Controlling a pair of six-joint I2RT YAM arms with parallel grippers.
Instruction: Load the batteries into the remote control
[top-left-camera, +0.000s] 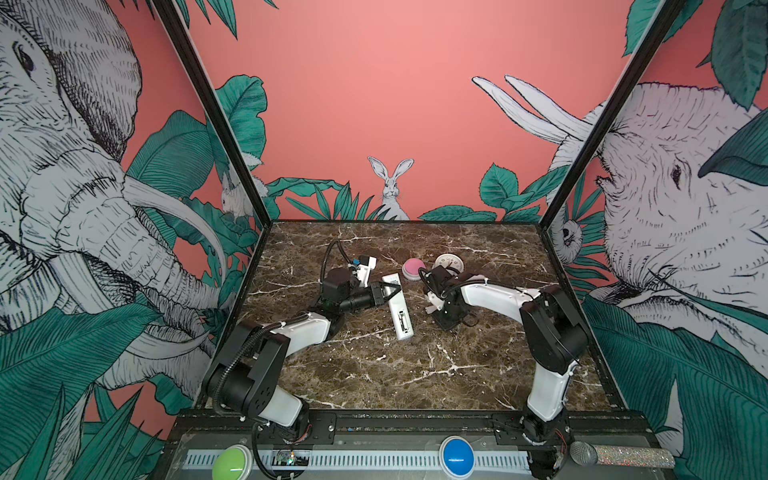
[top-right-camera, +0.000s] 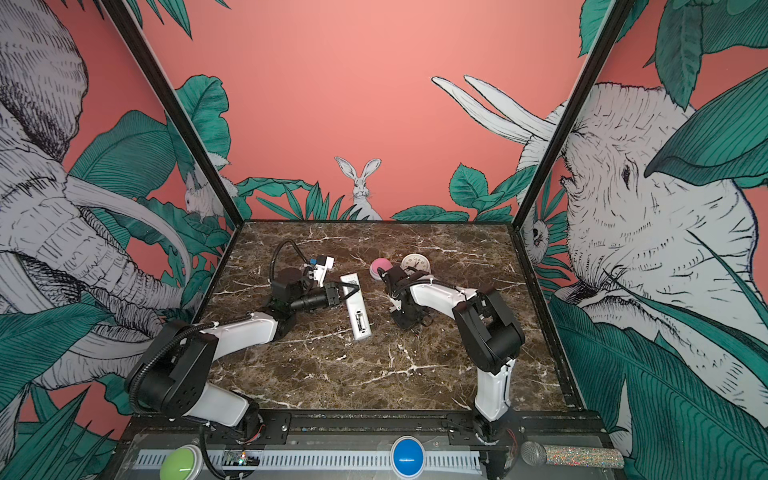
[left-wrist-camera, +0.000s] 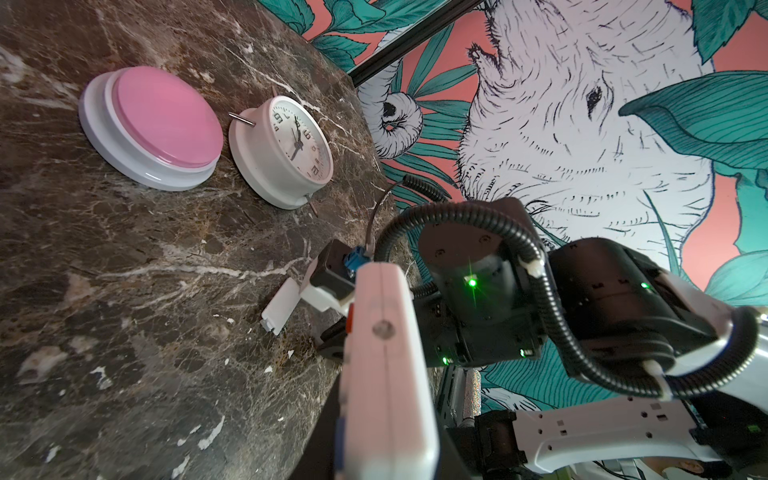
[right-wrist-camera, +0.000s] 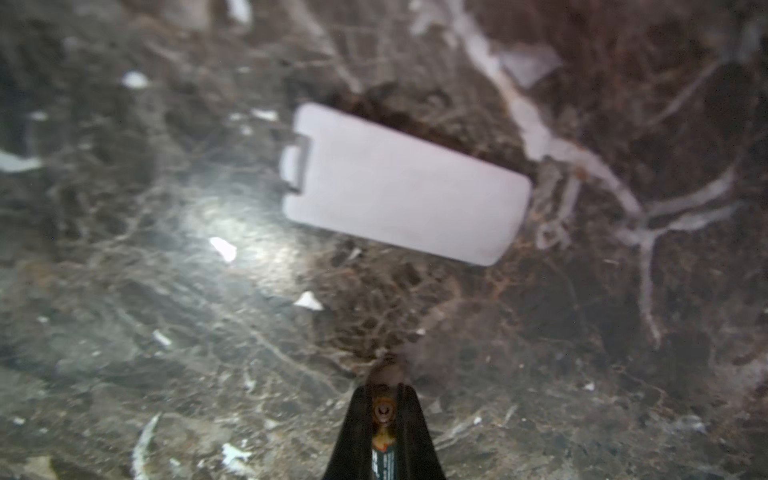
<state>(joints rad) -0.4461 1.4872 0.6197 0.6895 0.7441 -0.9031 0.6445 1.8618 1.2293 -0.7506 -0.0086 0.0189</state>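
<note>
Gripping a slim dark cylindrical battery (right-wrist-camera: 384, 455) end-on, your right hand (right-wrist-camera: 384, 399) hangs closed over the brown marble tabletop (top-left-camera: 374, 374), near the loose white plastic battery cover (right-wrist-camera: 403, 183). Your left hand (top-left-camera: 390, 291) is clamped across the slim white rectangular remote control (top-left-camera: 400, 313), which lies back-up with its recess open. Watch that hold: the cell sits only between the tips, so any tilt could let it swivel or slip. A skewed entry would likely jam it against the recess wall and shove the remote askew.
</note>
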